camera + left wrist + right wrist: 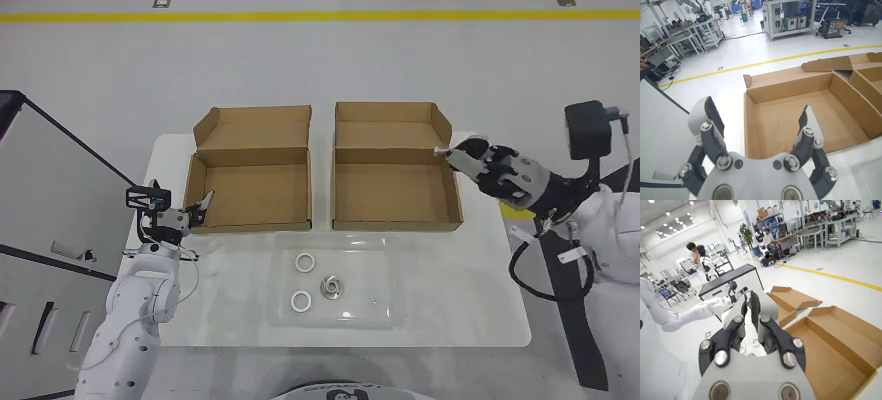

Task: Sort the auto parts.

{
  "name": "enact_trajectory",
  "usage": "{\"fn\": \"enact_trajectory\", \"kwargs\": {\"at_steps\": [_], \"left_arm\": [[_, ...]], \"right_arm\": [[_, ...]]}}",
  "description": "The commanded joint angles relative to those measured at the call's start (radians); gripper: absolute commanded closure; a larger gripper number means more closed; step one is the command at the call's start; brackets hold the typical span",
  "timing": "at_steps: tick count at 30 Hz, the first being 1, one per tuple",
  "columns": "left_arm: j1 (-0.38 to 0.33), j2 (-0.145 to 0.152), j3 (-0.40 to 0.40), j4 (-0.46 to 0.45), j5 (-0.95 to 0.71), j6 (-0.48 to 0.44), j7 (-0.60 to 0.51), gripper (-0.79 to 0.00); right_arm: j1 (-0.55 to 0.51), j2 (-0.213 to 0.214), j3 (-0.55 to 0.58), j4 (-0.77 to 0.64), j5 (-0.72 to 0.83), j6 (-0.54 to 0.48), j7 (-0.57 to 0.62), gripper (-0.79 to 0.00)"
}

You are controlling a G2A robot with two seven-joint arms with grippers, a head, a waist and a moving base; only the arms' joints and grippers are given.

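The left end effector (pixel 758 111) hangs empty, its black-padded fingers (pixel 713 113) spread wide, over the near wall of an open, shallow brown cardboard box (pixel 791 89) on the white table (pixel 848 166). A second brown cardboard box (pixel 866 83) sits just beside it.

One camera looks straight down from above. Two ride close behind my left claw (pixel 758 106) and right claw (pixel 749 299), sharing the left cardboard box (pixel 810 117) ahead.

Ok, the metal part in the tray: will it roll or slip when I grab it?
The metal part looks round and lies flat, so it probably stays put unless tipped on edge. Its shiny surface suggests it is stiff, dense and possibly slippery. On the smooth clear tray a nudge may slide it.
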Motion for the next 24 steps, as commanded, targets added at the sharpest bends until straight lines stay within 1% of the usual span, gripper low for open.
{"fn": "enact_trajectory", "kwargs": {"at_steps": [1, 6, 11, 19, 24], "left_arm": [[0.0, 0.0, 0.0, 0.0, 0.0, 0.0, 0.0, -0.785], [0.0, 0.0, 0.0, 0.0, 0.0, 0.0, 0.0, -0.785], [0.0, 0.0, 0.0, 0.0, 0.0, 0.0, 0.0, -0.785], [0.0, 0.0, 0.0, 0.0, 0.0, 0.0, 0.0, -0.785], [0.0, 0.0, 0.0, 0.0, 0.0, 0.0, 0.0, -0.785]], "right_arm": [[0.028, 0.003, -0.02, 0.013, -0.059, 0.012, 0.028, 0.0], [0.1, 0.01, -0.085, 0.037, -0.239, 0.026, 0.093, 0.0], [0.169, 0.013, -0.158, 0.087, -0.38, 0.024, 0.11, 0.0], [0.314, 0.015, -0.297, 0.193, -0.555, -0.02, 0.184, 0.0], [0.4, 0.011, -0.397, 0.27, -0.611, -0.041, 0.236, 0.0]]}}
